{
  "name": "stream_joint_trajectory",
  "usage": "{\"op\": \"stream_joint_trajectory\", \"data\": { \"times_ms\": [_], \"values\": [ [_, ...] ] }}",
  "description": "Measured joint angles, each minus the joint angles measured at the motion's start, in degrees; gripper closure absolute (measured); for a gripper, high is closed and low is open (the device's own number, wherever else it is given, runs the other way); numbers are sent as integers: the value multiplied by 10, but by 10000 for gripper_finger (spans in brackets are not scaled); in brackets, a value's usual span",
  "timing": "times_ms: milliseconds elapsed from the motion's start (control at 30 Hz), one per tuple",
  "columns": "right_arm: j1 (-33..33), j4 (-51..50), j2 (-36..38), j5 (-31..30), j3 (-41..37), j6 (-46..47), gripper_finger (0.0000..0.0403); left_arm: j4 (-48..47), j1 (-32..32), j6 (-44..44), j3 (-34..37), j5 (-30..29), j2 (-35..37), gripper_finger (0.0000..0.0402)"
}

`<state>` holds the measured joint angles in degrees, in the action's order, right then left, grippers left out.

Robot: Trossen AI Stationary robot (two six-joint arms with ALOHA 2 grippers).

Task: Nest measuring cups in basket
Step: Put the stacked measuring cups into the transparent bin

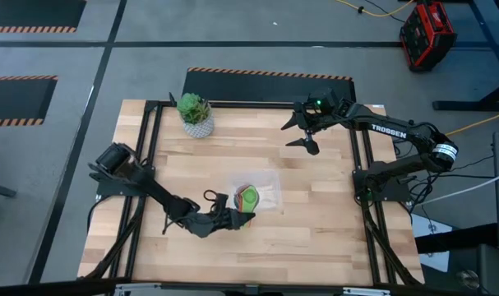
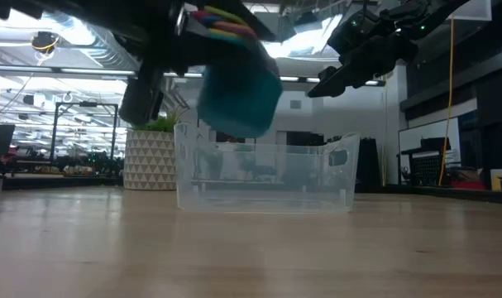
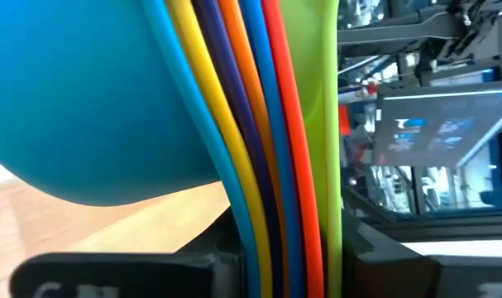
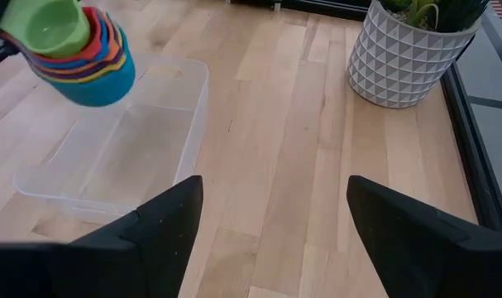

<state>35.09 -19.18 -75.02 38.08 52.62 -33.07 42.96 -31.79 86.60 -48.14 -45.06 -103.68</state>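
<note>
Left tool [image 1: 235,215] grips nested measuring cups [image 4: 73,50] above wooden table [image 4: 300,149].

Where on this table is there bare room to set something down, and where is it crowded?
Bare wood lies between the basket and the plant pot, and across the table's front right. The basket floor looks empty. It is crowded at the basket's left end, where the left gripper holds the stacked measuring cups above the rim. The open right gripper hangs over the far right.

Stacked measuring cups [image 1: 248,197] over basket [image 1: 268,182]
Held by left gripper [image 1: 237,215]; right gripper [image 1: 305,134] spread wide, well apart.
</note>
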Motion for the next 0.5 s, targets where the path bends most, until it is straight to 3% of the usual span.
{"op": "stream_joint_trajectory", "data": {
  "times_ms": [500],
  "values": [
    [0, 0, 0, 0, 0, -1, 98, 100, 29, 27, 0, 20, -89, 327]
  ]
}}
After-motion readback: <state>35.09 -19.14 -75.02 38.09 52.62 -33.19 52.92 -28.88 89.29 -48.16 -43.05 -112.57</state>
